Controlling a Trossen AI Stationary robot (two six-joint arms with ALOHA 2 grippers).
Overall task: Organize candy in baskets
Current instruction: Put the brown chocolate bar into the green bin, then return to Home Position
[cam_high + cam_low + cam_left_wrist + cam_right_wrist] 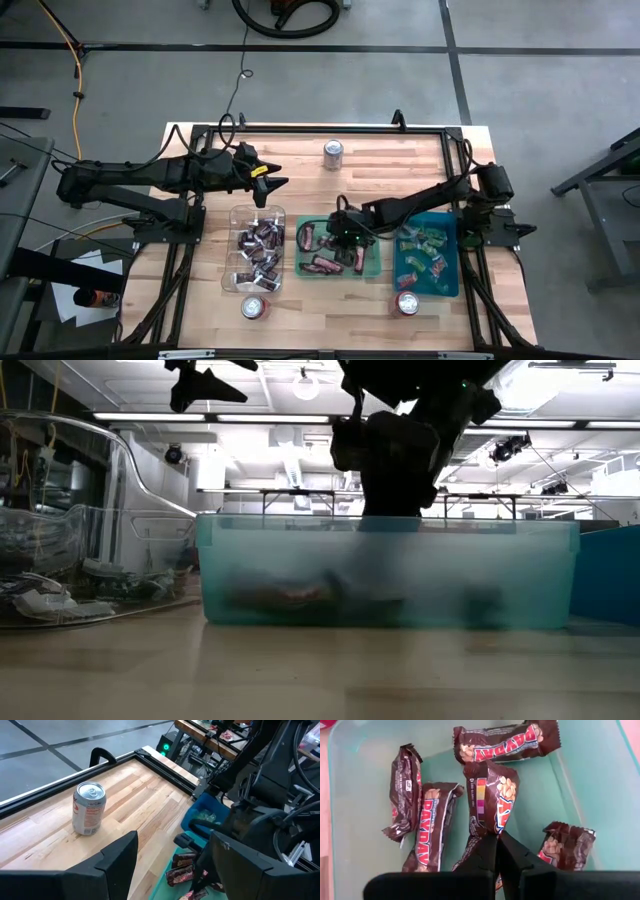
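Observation:
Three baskets stand in a row on the table: a clear one (236,215) with dark-wrapped candy, a green one (375,270) with maroon-brown candy, and a teal-blue one (452,285) with light green and pink candy. My right gripper (497,851) reaches down into the green basket (350,780) and is shut on one maroon-brown candy (490,795). Several like candies lie around it on the basket floor. My left gripper (272,180) hangs open above the table, beyond the clear basket, with nothing between its fingers (120,865). My right gripper pinches the near end of the candy's wrapper (484,834) between its two fingertips. The fingers slant down from the table's right side and lie along the candy. The candy points away from the fingers over its neighbours; whether it is lifted clear I cannot tell.
One drink can (333,152) stands upright near the far edge, and two more stand near the front edge (254,307) (407,302). A black metal frame (320,127) runs round the table top. Bare wood lies between the far can and the baskets.

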